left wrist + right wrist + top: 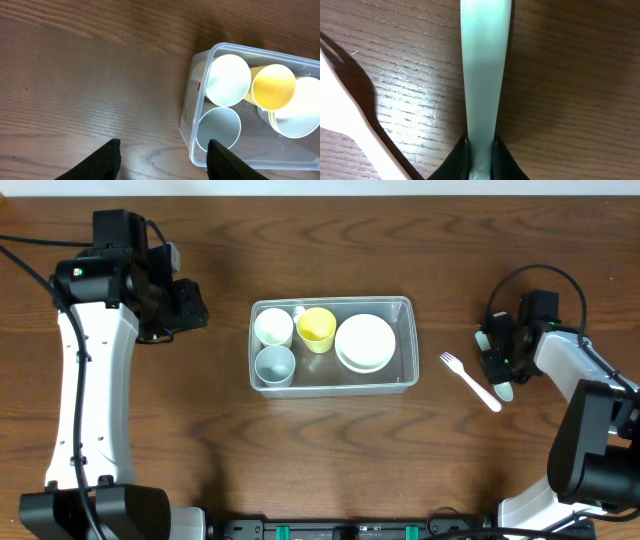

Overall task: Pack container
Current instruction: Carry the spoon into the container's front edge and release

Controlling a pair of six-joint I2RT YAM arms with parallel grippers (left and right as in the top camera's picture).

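Note:
The clear plastic container [405, 340] sits mid-table and holds a white cup [273, 327], a yellow cup [317, 328], a grey cup [275, 364] and a white bowl [365, 342]. Its left end shows in the left wrist view [186, 125]. My left gripper [190, 305] is open and empty [162, 145], above bare table left of the container. My right gripper [497, 360] is shut on a pale green utensil [485, 65] by its handle [480, 145], low over the table to the right of the container. A white plastic fork [470, 377] lies beside it.
The fork's shape also shows at the left edge of the right wrist view [345, 115]. The wooden table runs out to all sides around the container. The arm bases stand at the front left and front right corners.

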